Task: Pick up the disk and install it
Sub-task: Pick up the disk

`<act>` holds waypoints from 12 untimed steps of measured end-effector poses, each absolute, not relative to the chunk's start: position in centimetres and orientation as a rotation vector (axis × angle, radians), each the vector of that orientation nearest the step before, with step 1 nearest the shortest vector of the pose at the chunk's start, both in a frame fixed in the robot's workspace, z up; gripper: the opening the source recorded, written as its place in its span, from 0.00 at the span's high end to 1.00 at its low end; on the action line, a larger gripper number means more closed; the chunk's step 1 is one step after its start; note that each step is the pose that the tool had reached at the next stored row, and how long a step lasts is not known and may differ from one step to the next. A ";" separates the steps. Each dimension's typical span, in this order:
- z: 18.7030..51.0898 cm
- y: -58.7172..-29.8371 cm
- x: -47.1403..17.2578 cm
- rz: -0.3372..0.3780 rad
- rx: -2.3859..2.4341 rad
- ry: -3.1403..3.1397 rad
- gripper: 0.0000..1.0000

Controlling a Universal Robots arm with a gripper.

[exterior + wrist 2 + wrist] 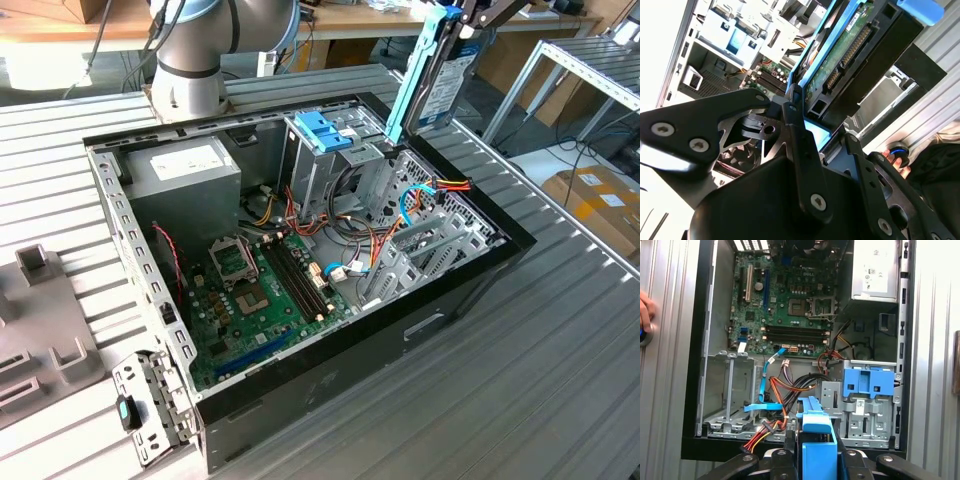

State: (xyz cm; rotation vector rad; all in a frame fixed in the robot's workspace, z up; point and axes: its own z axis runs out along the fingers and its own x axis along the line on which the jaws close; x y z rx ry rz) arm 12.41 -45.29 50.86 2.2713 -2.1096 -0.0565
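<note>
A ribbed metal table [560,380] is seen w/ an open PC case [470,285] laid on its side on it, inside facing up. The arm [200,50] is mounted at the table's far edge, toward the exterior view's left.

Inside the case, a grey PSU box [185,170] w/ a white sticker is fitted in the corner nearest the arm base. A green mobo [260,290] is laid flat beside it. A metal drive cage [330,165] topped by a blue handle [322,130] is set approx. mid-case along the far wall. Orange, red and yellow cables [450,185] are run between the cage and the wall at the exterior view's right.

The disk [442,78] is held up in the air over the case's far corner at the exterior view's right. It is tilted steeply on edge, w/ one blue rail facing the camera. Its lower end is seen just above the cage area; whether anything is touched can't be told. In the second wrist view its green circuit side [840,55] is shown.

The gripper [815,440] is clamped on the disk, w/ black fingers [789,440] pressed against either side of the blue rail.

A hand [644,310] is seen holding a round black device off to the side of the case.
</note>
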 end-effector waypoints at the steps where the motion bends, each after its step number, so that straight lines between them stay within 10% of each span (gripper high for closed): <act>1: 50.9 -45.3 12.4 -0.056 2.271 -2.110 0.63; 12: 50.8 -45.6 12.5 -0.056 2.271 -2.110 0.63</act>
